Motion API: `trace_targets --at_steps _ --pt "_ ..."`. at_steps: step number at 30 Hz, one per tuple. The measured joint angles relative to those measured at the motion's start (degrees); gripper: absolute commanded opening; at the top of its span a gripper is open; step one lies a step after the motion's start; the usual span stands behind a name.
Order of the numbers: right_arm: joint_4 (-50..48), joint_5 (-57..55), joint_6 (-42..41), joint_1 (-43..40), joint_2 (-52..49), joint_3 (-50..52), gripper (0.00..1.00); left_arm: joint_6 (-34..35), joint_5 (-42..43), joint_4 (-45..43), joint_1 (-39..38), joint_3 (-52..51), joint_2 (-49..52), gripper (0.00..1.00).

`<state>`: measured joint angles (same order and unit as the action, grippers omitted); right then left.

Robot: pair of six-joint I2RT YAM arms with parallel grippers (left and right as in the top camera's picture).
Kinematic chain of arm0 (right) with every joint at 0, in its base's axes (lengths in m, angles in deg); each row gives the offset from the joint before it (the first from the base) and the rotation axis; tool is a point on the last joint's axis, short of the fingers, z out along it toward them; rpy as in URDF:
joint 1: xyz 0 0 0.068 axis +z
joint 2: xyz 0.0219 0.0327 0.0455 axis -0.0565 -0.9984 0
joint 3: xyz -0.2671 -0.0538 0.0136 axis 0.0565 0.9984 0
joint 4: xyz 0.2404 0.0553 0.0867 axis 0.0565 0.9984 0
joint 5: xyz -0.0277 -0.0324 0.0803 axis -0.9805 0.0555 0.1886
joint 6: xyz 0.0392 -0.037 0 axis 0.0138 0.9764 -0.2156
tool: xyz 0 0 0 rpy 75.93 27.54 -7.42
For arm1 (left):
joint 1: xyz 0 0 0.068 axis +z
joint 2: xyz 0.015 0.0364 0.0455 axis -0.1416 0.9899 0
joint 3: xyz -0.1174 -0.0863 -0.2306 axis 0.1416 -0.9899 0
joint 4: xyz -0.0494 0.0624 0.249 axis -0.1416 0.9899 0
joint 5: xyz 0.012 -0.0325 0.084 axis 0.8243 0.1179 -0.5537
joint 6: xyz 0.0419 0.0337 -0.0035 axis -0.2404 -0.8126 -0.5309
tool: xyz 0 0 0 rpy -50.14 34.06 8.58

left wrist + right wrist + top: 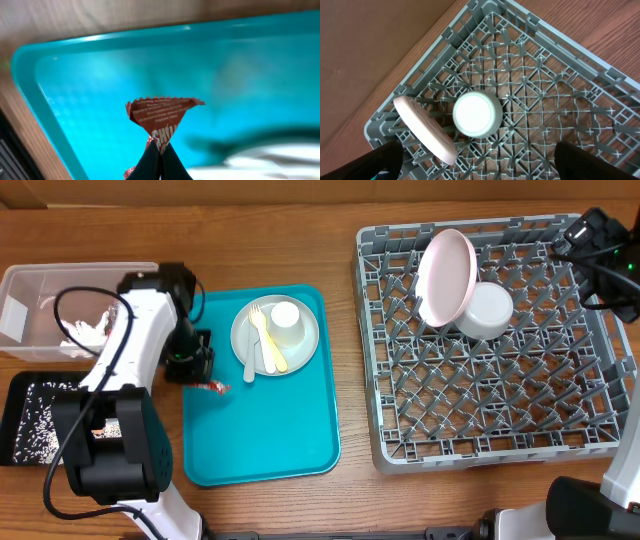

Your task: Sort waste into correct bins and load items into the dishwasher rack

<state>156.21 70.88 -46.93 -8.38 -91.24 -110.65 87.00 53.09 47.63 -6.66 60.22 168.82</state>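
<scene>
My left gripper (161,150) is shut on a red foil wrapper (162,117) and holds it just above the left edge of the teal tray (60,110); the overhead view shows the wrapper (213,387) below the gripper (196,358). My right gripper (477,170) is open and empty above the grey rack (560,430), near its far right corner (590,235). In the rack stand the pink plate (445,275) on edge and the white bowl (482,311) upside down, both also in the right wrist view, plate (422,130) and bowl (476,114). The grey-green plate (300,350) holds the white cup (285,323) and cutlery (262,340).
The clear tub (30,285) with white napkin (88,332) sits at far left. The black tray (20,395) with rice grains (40,425) lies in front of it, partly hidden by my left arm. The teal tray (270,430) lies at centre-left.
</scene>
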Motion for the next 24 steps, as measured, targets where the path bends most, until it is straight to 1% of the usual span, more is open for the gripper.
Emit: trace_targets --at_steps 5,8,10,13,15,17,18,19,21,24 --pt "0.0 0.0 0.0 0.0 0.0 0.0 1.0 -3.3 -2.0 1.5 0.0 9.4 0.1 0.08" --pt "0.0 0.0 0.0 0.0 0.0 0.0 1.0 -5.4 -4.1 0.7 0.5 16.2 0.2 0.12" --pt "0.0 0.0 -0.1 0.0 0.0 0.0 1.0 -6.2 -5.7 -0.7 1.4 19.7 0.2 0.13" --pt "0.0 0.0 0.0 0.0 0.0 0.0 1.0 -7.2 -8.0 -3.8 3.7 22.3 0.2 0.15" --pt "0.0 0.0 0.0 0.0 0.0 0.0 1.0 -7.5 -9.2 -6.2 5.9 22.6 0.2 0.11" --pt "0.0 0.0 0.0 0.0 0.0 0.0 1.0 -8.2 -10.4 -8.1 8.3 22.6 0.2 0.11" --pt "0.0 0.0 0.0 0.0 0.0 0.0 1.0 -8.7 -10.7 -8.9 9.4 22.6 0.2 0.17" --pt "0.0 0.0 0.0 0.0 0.0 0.0 1.0 -9.4 -11.0 -9.7 10.7 22.6 0.2 0.29" --pt "0.0 0.0 0.0 0.0 0.0 0.0 1.0 -11.3 -11.1 -10.5 12.9 22.6 0.2 0.33" --pt "0.0 0.0 0.0 0.0 0.0 0.0 1.0 -14.9 -10.6 -10.9 15.1 22.6 0.2 0.35"
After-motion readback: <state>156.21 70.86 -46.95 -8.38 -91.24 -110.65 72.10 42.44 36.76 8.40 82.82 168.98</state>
